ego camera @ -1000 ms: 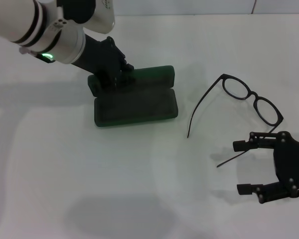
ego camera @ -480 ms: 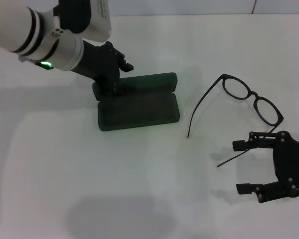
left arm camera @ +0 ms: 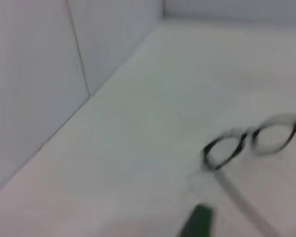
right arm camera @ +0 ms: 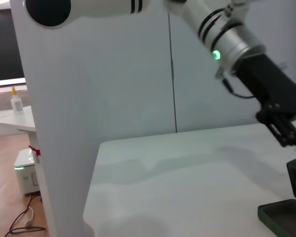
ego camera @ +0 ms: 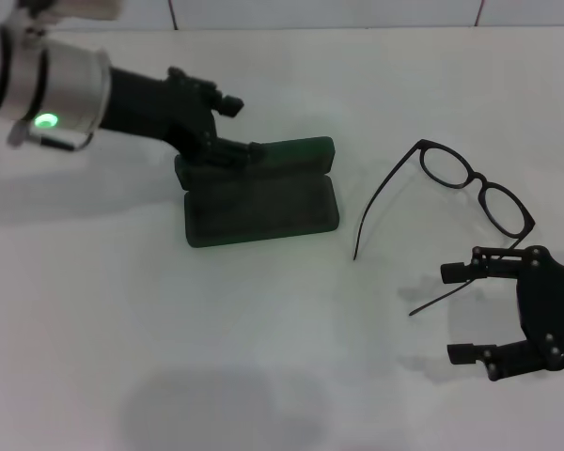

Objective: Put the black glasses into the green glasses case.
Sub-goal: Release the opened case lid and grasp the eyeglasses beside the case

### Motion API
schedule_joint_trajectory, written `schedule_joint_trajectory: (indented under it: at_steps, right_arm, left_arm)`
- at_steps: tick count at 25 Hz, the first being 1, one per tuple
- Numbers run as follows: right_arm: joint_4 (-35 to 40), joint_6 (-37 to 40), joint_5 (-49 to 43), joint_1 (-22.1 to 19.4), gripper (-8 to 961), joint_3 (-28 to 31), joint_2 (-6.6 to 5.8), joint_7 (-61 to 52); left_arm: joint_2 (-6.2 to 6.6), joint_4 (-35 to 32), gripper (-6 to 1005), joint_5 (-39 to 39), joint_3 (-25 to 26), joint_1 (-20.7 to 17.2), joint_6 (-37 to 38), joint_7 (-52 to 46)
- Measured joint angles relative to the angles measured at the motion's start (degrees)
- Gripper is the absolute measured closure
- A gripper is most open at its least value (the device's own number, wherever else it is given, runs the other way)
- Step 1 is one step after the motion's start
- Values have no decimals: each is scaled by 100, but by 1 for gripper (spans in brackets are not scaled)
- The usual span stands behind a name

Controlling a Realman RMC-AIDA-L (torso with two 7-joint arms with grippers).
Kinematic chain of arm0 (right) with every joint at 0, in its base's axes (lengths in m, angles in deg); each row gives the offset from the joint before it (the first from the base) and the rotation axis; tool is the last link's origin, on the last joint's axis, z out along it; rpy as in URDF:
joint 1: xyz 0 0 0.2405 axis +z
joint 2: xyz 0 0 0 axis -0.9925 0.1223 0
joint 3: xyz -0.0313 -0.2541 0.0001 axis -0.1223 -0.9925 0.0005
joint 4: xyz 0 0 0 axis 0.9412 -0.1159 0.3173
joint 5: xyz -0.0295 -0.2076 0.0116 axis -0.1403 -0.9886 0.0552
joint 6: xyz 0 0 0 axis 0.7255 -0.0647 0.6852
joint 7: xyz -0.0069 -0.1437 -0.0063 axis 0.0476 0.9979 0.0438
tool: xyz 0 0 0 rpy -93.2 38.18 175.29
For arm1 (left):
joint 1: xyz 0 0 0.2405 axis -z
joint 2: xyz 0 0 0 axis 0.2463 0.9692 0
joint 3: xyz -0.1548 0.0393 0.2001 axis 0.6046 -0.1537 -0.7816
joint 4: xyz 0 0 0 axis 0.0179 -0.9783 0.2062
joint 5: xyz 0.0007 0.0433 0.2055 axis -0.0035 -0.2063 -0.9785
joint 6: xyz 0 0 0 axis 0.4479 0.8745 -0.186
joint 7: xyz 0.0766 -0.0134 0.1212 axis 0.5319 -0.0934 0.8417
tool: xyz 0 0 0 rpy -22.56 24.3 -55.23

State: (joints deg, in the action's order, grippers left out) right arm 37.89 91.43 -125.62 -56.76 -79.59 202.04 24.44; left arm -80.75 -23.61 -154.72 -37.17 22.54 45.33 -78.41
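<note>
Right gripper (ego camera: 461,313), fingers spread, sits near the glasses (ego camera: 477,188), one temple tip out beyond its fingertips. Left gripper (ego camera: 233,125), also spread, hovers at the lid of the open case (ego camera: 259,193). Best practice: pinch the frame, not the lenses.

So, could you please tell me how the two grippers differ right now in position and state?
The left gripper is at the far left end of the open green glasses case, beside its raised lid; the right gripper hangs nearer the robot, next to the black glasses. The left gripper reaches in from the left, the right from the right edge. The right gripper's jaws are plainly spread; the left's look open too. Both are black and hold nothing.
</note>
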Motion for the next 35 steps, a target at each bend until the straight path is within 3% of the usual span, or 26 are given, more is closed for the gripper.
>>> schedule_joint_trajectory:
  at_steps: [2,6,9,11,17,22,27,35]
  right_arm:
    - [-10,0,0,-8,124,6,-2,-1]
    - [-21,1,0,-11,125,10,-5,-1]
    - [-22,1,1,-14,125,12,-4,-3]
    - [-22,-4,6,-34,125,16,-3,-3]
    - [-23,-66,36,-173,125,169,-8,-6]
    - [-28,-133,17,-331,126,309,-25,-5]
    - [-31,-258,16,-344,126,315,-13,-3]
    - [-16,-313,38,-313,127,323,-6,-1]
  left_arm:
    - [41,304,308,477,313,-114,285,74]
    - [246,1104,309,1791,770,-469,829,548]
    - [402,1646,310,2441,851,-781,1004,1109]
    - [438,1826,310,2577,931,-1071,1025,1566]
    - [314,1636,312,2611,1046,-2117,1168,2713]
    - [283,1588,316,2533,1022,-2664,1251,3183]
    - [239,1581,312,2231,1039,-2904,1395,3285]
    - [251,1562,303,1881,1054,-2944,1851,3261]
